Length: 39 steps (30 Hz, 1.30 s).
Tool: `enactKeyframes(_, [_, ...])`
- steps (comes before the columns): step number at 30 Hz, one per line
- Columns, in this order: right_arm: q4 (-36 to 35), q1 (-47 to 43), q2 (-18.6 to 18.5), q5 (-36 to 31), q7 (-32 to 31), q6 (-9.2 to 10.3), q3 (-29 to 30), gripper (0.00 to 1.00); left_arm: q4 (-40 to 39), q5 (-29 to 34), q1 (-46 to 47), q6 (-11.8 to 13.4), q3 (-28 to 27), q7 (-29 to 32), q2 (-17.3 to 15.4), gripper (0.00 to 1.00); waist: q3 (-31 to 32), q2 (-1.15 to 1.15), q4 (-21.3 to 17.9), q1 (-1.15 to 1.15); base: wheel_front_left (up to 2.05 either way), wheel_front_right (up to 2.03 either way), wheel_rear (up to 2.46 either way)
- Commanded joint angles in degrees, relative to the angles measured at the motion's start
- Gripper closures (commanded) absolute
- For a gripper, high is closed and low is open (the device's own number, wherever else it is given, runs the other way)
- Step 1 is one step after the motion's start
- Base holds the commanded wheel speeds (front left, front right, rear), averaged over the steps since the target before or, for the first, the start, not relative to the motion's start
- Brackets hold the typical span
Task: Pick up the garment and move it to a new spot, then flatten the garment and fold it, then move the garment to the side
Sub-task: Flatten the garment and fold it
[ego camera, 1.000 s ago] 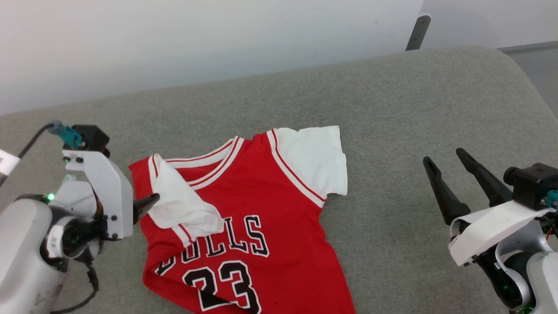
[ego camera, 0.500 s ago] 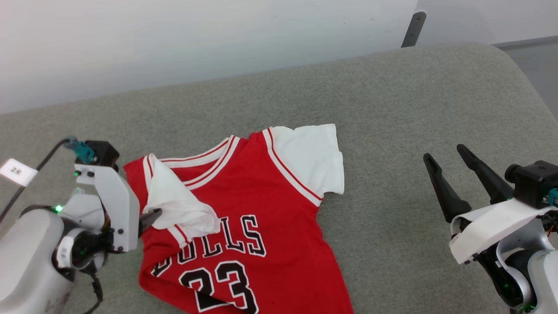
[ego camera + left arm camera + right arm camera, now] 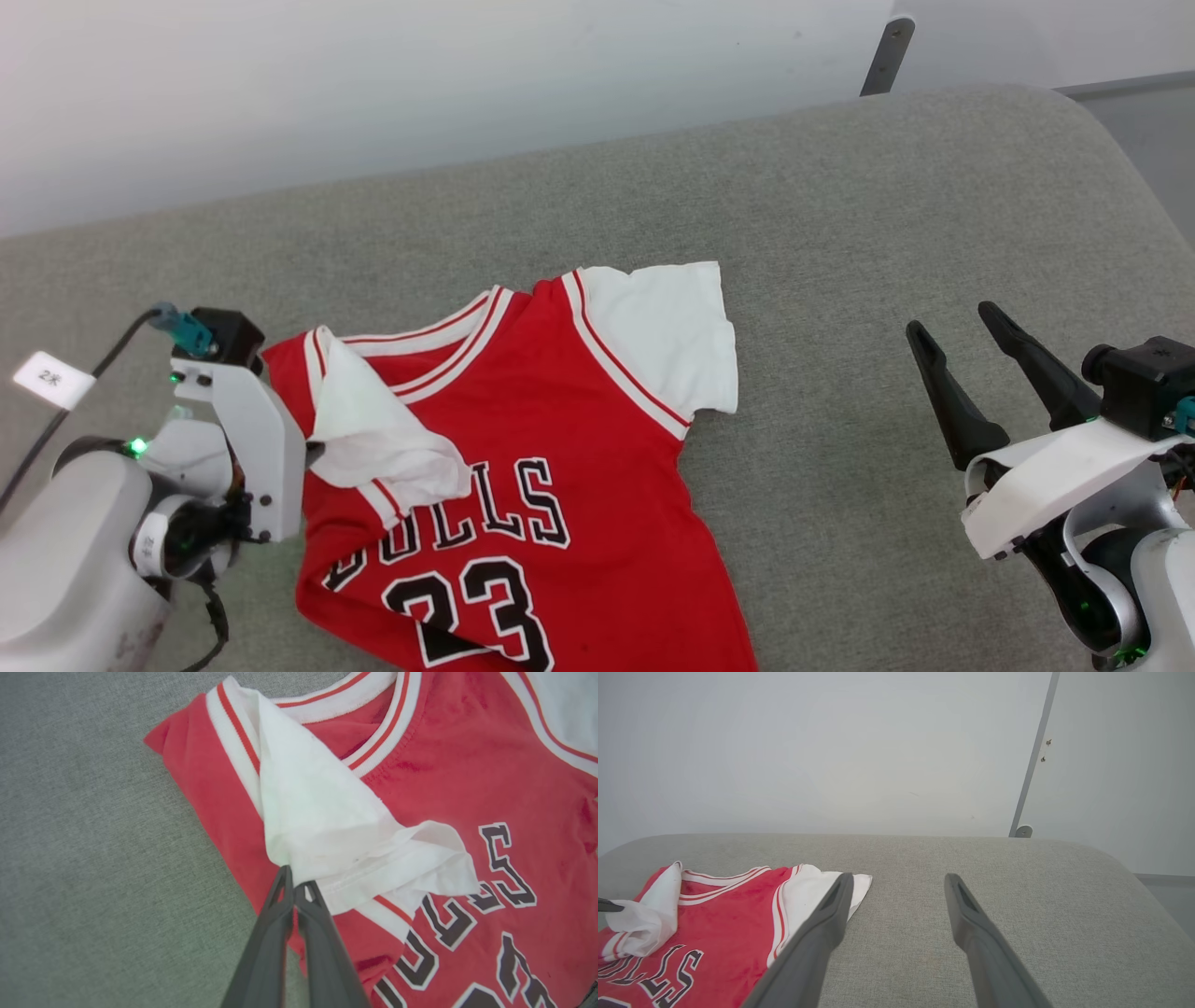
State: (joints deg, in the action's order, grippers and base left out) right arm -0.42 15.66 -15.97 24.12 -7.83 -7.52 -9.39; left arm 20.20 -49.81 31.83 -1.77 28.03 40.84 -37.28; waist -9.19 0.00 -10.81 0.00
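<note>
Left tool apparently pinches the garment by its white sleeve, half-covering "BULLS 23"; right tool spread wide, empty.

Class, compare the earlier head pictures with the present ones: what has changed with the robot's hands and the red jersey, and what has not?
The left hand has moved in toward the garment and shut on the edge of its folded-over white sleeve; earlier its fingers were open. The right hand stays open, apart from the garment, which lies as before on the grey cushion.
</note>
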Motion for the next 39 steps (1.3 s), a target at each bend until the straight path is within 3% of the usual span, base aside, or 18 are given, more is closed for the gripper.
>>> enactKeyframes(1, [-0.1,0.0,0.0,-0.3,0.0,0.06,0.1,0.0,0.4,0.2,0.9,-0.4,0.0,-0.2,0.0,1.0,0.1,0.0,0.0,0.0,0.0,0.0,0.0])
enactKeyframes(7, [-0.1,-0.5,-0.3,-0.2,-0.1,0.06,0.5,0.0,1.2,0.4,1.3,-1.3,-0.2,-0.6,-1.4,1.0,0.4,0.0,0.4,0.0,0.0,0.0,0.0])
enactKeyframes(19, [-0.5,-1.0,-0.2,-0.2,-0.4,0.06,0.9,0.0,0.1,2.5,0.3,-1.9,-2.2,-2.5,-9.1,1.0,0.1,0.0,1.4,0.0,0.0,0.0,0.0])
enactKeyframes(29, [-1.1,-0.2,-0.5,0.2,-0.8,0.06,0.3,0.0,5.1,4.8,1.2,-4.3,-1.7,-7.0,-13.6,1.0,-1.6,0.0,1.3,0.0,0.0,0.0,0.0])
enactKeyframes(35, [-1.6,0.2,-0.8,0.3,-1.1,0.06,0.5,0.0,10.6,6.0,1.0,-5.3,-0.2,-12.1,-14.7,1.0,-2.9,0.0,0.7,0.0,0.0,0.0,0.0])
enactKeyframes(39, [-1.8,0.2,-0.8,0.3,-1.2,0.06,0.6,0.0,15.0,5.2,1.1,-5.5,0.2,-14.7,-13.8,1.0,-3.6,0.0,0.6,0.0,0.0,0.0,0.0])
